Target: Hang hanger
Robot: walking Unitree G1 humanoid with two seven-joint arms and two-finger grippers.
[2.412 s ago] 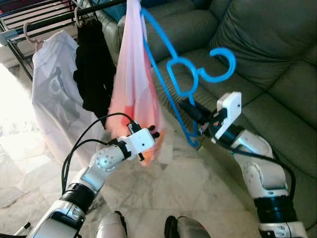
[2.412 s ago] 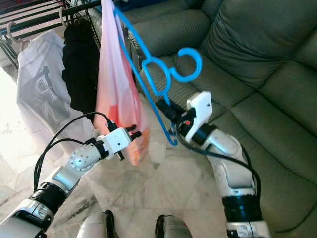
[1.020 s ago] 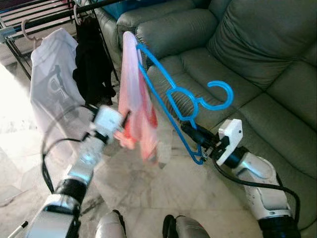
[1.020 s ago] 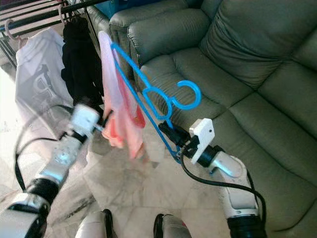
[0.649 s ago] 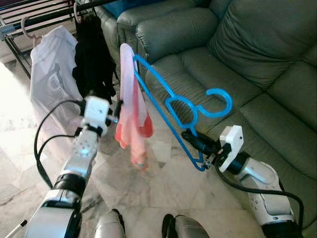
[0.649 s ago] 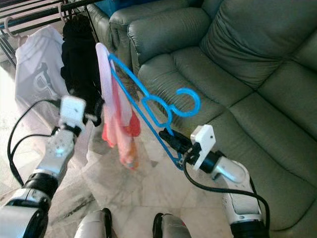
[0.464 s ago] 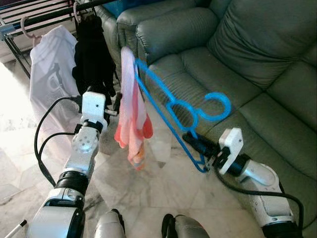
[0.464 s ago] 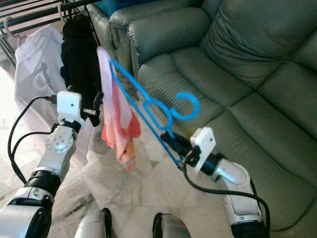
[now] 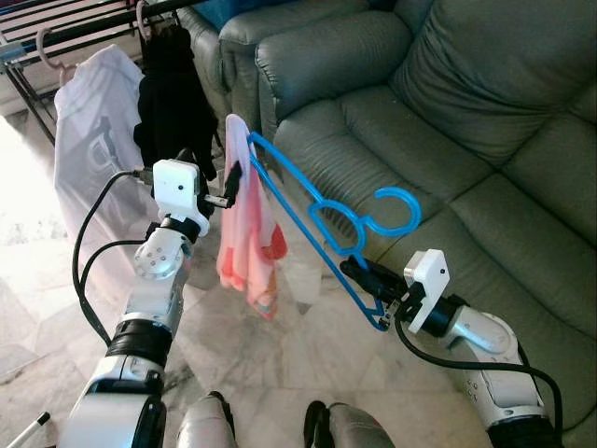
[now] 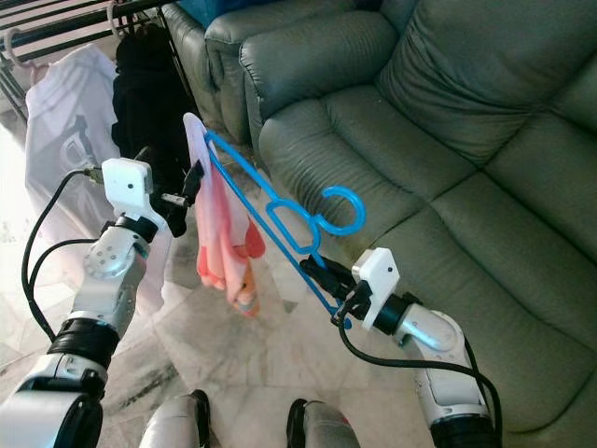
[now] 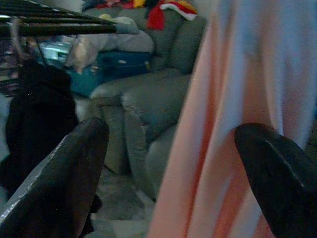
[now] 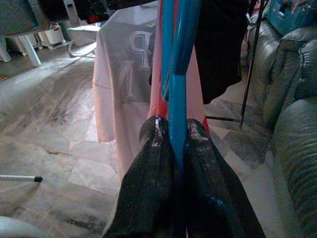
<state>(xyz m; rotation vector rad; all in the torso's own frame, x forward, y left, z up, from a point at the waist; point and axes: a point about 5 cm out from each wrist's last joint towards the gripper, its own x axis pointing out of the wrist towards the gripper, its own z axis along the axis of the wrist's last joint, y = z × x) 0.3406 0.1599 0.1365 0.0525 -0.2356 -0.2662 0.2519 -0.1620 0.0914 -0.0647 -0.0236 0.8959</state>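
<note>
The right arm is being held forward and low, elbow bent, with the right gripper (image 9: 366, 280) pinched closed around a thin blue bar. The left arm is being raised upright from the elbow, with the left gripper (image 9: 230, 186) pointed forward, its fingers (image 11: 74, 168) spread apart.

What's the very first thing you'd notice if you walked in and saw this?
The bright blue hanger jumps out, held tilted in the air in front of the grey-green sofa, with a pink garment drooping from its far end. The right gripper is clamped on its lower corner, while the left gripper reaches, fingers spread, to the pink cloth, with a white shirt hanging on the rack behind.
</note>
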